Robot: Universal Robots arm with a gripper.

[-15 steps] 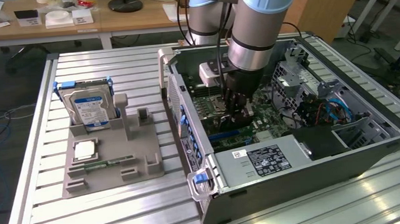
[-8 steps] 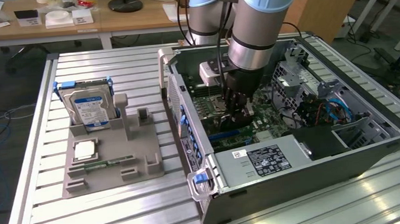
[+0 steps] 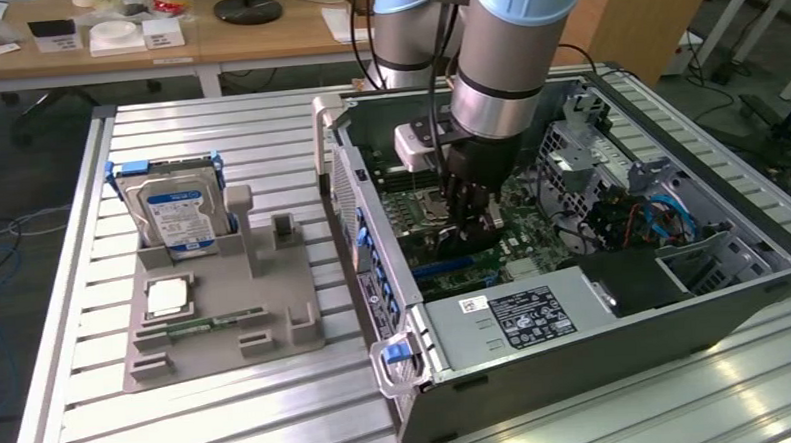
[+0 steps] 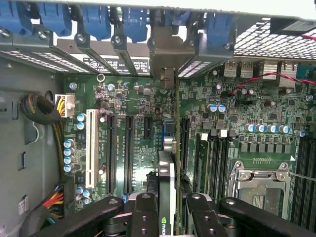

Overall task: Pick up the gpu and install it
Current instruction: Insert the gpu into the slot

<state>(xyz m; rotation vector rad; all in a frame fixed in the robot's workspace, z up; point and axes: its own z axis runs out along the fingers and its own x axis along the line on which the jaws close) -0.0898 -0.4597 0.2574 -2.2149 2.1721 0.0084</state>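
On the exterior view's left, the hard drive [image 3: 175,219] stood in its grey holder [image 3: 227,339] on the table [image 3: 204,130]. Further right, inside the open computer case [image 3: 574,319], the gripper [image 3: 470,213] hung low over the motherboard [image 4: 138,98]. Its jaws were clamped on the gpu [image 4: 167,190], held edge-on above the blue slot [image 4: 163,133]. The install step seemed in hand, though whether the card's edge had met the slot was unclear. Seating would call for square alignment and a straight press.
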